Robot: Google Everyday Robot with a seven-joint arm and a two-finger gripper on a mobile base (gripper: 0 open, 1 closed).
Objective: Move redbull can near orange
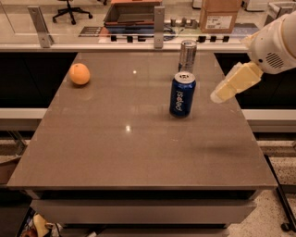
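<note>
Find the redbull can (187, 54) upright near 1 o'clock on the table (138, 152), Pepsi can (182, 94) just beside at its 6 o'clock, orange (79, 74) well apart near 10 o'clock. Note the gripper (231, 84) hovering at the Pepsi can's 3 o'clock; cannot tell how wide. Beware clipping the Pepsi can on a low approach, or toppling the slim redbull can.

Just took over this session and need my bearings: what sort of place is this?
Probably an office or lab workspace: a rolling office chair and a cardboard box stand beyond the glass partition behind the table. The gripper hangs over its right edge, beside the blue can.
</note>
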